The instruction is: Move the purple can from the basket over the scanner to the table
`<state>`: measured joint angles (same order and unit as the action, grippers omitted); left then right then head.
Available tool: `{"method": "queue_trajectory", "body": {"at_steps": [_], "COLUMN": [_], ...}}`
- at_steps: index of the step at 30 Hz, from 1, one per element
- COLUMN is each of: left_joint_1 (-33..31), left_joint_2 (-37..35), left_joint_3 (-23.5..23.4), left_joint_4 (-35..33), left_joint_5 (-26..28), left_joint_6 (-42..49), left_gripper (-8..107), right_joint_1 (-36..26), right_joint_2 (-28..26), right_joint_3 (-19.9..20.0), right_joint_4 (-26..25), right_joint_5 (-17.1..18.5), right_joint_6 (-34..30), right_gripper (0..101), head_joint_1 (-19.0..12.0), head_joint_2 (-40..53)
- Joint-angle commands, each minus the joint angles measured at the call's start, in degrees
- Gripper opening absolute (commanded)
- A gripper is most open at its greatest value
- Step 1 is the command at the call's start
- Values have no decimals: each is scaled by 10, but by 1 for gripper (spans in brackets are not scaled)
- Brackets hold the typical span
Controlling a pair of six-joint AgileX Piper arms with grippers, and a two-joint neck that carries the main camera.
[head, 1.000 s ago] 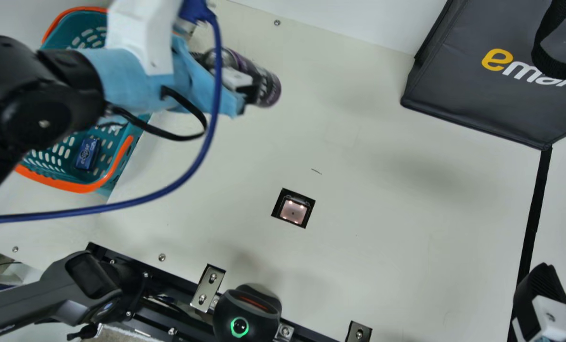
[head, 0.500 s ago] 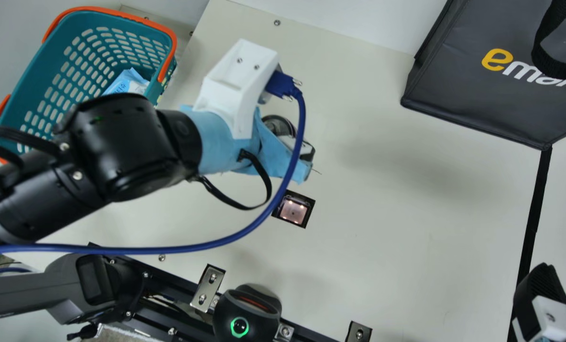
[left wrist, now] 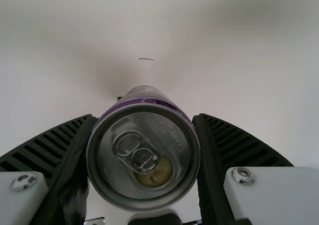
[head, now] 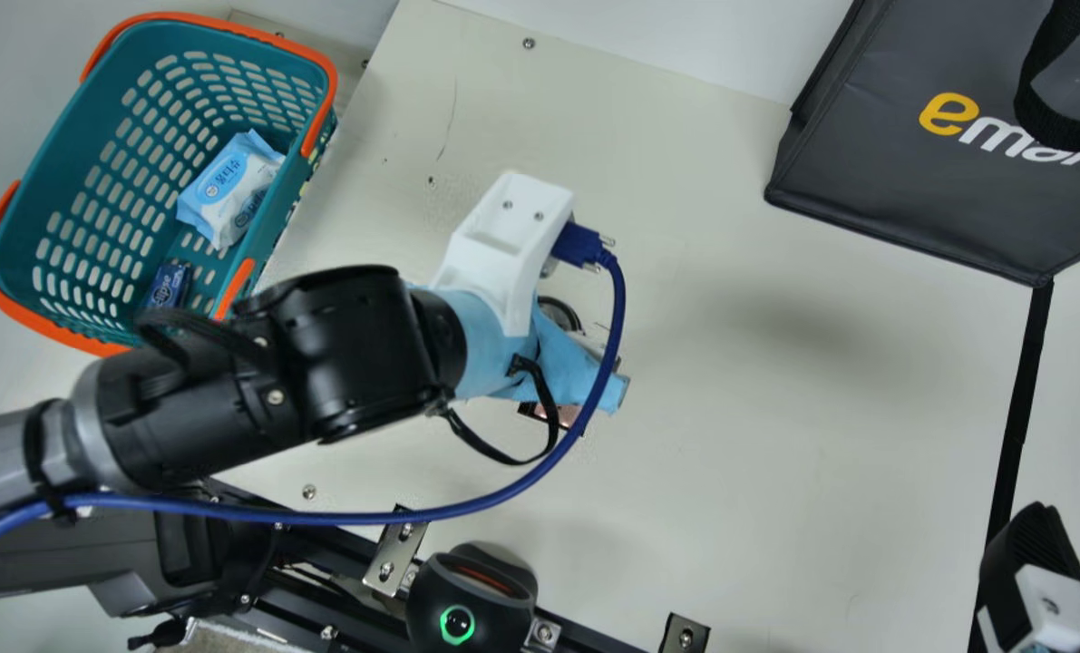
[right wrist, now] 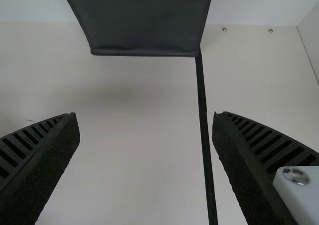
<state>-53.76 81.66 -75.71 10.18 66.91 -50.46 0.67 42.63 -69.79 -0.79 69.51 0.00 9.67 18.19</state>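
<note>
In the main view my left gripper [head: 585,363] is over the scanner window [head: 554,415], partly covering it. The purple can [head: 559,314] shows just its top end there, beside the blue-wrapped wrist. From the left wrist view, the left gripper [left wrist: 144,155] is shut on the purple can [left wrist: 143,153], pads on both sides, its pull-tab end facing the camera. My right gripper [head: 1034,553] stays at the lower right corner of the main view; in the right wrist view the right gripper [right wrist: 145,135] is open with nothing between its fingers.
The teal basket [head: 27,227] at upper left holds a wipes pack [head: 229,189] and a small blue box [head: 169,285]. A dark bag [head: 902,172] stands at upper right. A black scanner [head: 471,594] with a green ring is at the near edge, and black tape [head: 1020,417] runs along the right.
My left arm has carried the can from beside the basket toward the scanner window, rightward and down the main view, uncovering the basket. The right gripper has stayed still.
</note>
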Motion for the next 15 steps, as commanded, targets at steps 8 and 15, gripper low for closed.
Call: {"method": "queue_trajectory", "body": {"at_steps": [8, 15], "left_joint_1": [-10, -14], "left_joint_2": [9, 13], "left_joint_3": [35, 52], "left_joint_4": [-2, -10], "left_joint_5": [-12, -14], "left_joint_6": [-20, -27], "left_gripper": [-8, -8], "right_joint_1": [0, 0], "right_joint_2": [0, 0], "right_joint_3": [0, 0], "right_joint_4": [0, 0], "right_joint_5": [0, -1], "right_joint_6": [0, 0], "right_gripper": [95, 95], "head_joint_1": [-17, -17], "head_joint_2": [2, 2]}}
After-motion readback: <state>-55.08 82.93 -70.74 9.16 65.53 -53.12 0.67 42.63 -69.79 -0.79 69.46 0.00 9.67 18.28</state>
